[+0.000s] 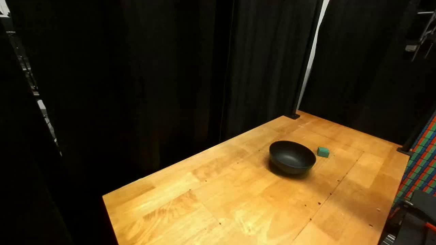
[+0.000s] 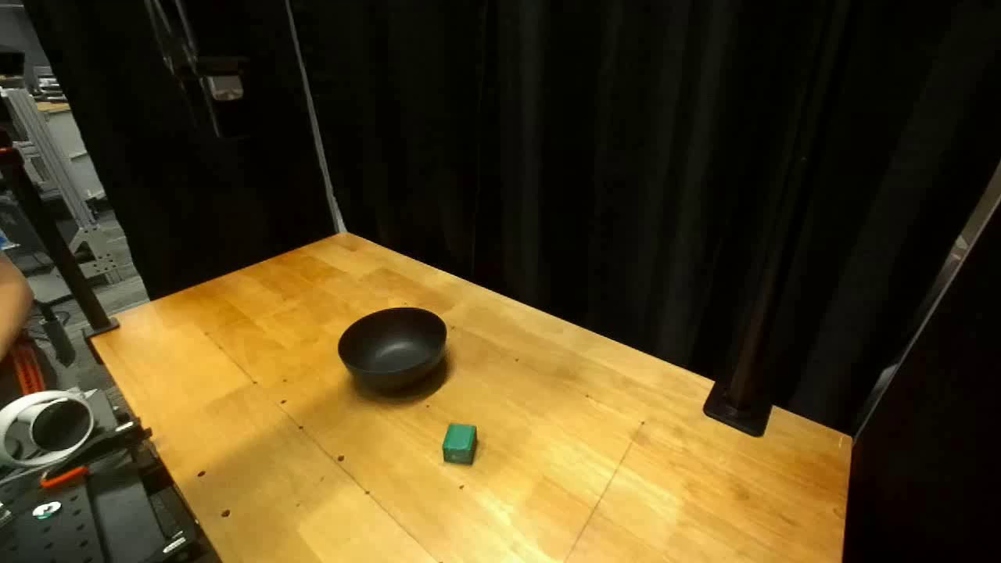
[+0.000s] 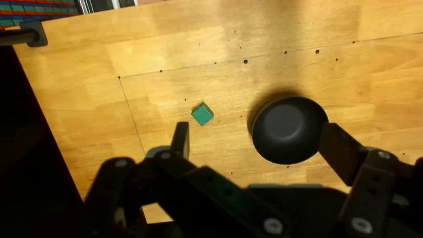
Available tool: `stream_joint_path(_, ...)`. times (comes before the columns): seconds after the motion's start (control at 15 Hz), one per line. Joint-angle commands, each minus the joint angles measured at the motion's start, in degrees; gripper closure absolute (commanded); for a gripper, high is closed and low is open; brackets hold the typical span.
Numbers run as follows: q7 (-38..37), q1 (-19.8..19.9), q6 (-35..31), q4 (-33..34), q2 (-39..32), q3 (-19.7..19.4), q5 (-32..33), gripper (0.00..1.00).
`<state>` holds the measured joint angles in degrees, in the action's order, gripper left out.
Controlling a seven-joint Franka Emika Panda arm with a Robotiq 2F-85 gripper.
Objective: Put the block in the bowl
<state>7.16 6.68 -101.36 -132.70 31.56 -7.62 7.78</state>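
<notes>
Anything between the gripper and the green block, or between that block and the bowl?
Nothing visible: the wrist view shows no object between the open gripper and the block, and only tabletop separates block from bowl.

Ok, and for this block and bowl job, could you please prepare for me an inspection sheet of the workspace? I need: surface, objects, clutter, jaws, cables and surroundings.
Surface: wooden table, marked with small dark holes.
Block: green, on the table, beside the bowl and apart from it.
Bowl: black, upright on the table; nothing seen inside.
Clutter: beside the table in an exterior view, a white ring-shaped part and an orange item, both unidentified.
Jaws: wide apart in the wrist view, holding nothing.
Cables: none clearly identifiable; dark areas off the table hide detail.
Surroundings: black curtains, dark posts, a coloured grid surface, and a skin-toned shape at the picture edge, possibly someone's arm.
</notes>
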Motion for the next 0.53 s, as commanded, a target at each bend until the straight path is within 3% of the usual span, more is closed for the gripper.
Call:
stream_joint_path(0.0,0.0,-0.1,0.1,0.4,0.0,-0.1,0.0,0.0)
stream_joint_path(0.2,0.0,-0.1,0.1,0.7,0.3,-0.1,0.0,0.0)
stream_joint_path(0.47,-15.4,3.5,-11.6,-3.9,-7.8,1.9,4.5,0.0)
